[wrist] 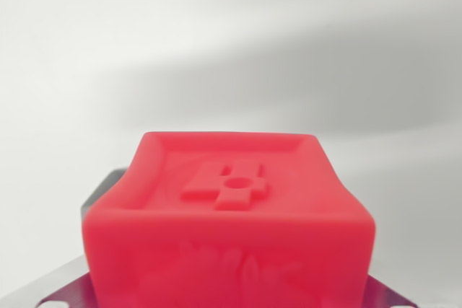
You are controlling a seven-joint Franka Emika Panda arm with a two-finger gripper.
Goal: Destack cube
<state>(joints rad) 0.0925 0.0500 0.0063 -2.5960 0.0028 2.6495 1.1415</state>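
Note:
A red cube [231,207] fills the lower middle of the wrist view, very close to the camera. Its top face has a raised rim and an embossed figure with a round hole in it. Grey metal parts of my gripper [229,250] show on both sides of it: plates at the two bottom corners. The cube sits between the jaws and hides the fingertips, and the gripper appears shut on it. A second cube, a grey one, is partly in view behind the red cube's left side.
Behind the cube lies a plain white surface [231,34], out of focus, with a broad soft grey shadow [289,84] crossing it from the middle to the right.

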